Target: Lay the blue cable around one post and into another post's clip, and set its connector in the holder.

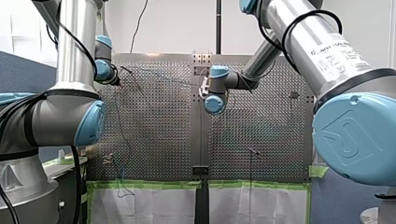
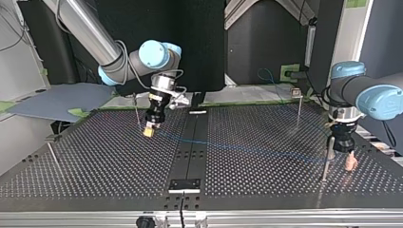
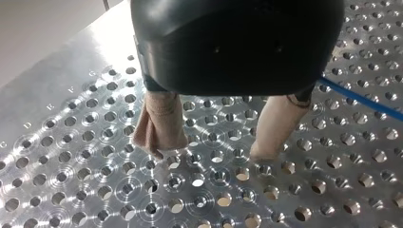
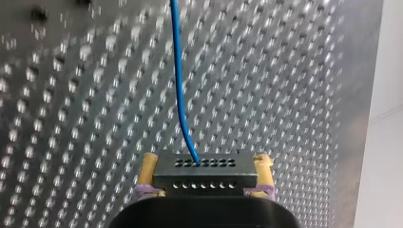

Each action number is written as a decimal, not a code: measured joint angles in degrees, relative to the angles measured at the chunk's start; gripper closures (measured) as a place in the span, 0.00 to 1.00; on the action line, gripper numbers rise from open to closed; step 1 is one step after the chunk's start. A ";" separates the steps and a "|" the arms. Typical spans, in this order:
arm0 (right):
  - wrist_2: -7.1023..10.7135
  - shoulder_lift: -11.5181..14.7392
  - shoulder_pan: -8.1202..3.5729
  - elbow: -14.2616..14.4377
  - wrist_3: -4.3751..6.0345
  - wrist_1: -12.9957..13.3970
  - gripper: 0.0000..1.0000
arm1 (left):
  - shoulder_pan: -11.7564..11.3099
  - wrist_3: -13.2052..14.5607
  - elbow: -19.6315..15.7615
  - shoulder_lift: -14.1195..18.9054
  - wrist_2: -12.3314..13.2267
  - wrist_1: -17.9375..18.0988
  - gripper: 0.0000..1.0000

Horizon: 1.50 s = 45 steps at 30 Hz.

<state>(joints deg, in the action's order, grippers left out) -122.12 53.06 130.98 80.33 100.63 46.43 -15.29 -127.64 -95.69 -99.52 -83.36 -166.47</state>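
Blue cable (image 2: pixel 247 146) strung low over the perforated table (image 2: pixel 95 161), from the black connector (image 4: pixel 205 178) across toward the post (image 2: pixel 326 161) just beside my left gripper (image 3: pixel 211 149). Connector clamped between the yellow pads (image 4: pixel 148 164) of my right gripper (image 4: pixel 205 159), held above the table, cable leaving its far face. Left gripper's beige fingers (image 3: pixel 161 123) spread apart over bare plate, cable passing alongside. Counted in the top view: four thin upright posts, two in each half; one cable; one connector; two grippers.
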 joint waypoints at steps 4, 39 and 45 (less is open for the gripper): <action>-1.30 -0.07 -0.58 2.12 1.26 2.12 1.00 | 0.07 -0.08 0.00 0.00 -0.08 0.00 0.00; -9.26 -5.35 -7.26 19.91 5.70 19.91 1.00 | 0.66 0.62 -0.02 0.00 -2.20 -1.32 0.00; -9.27 -8.21 -8.76 22.77 6.20 22.77 1.00 | 0.70 0.84 -0.01 -0.01 -2.20 -1.32 0.00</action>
<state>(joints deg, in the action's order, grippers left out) -131.38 44.85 122.22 103.10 106.83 69.20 -14.59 -126.80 -95.70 -99.52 -85.56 -167.79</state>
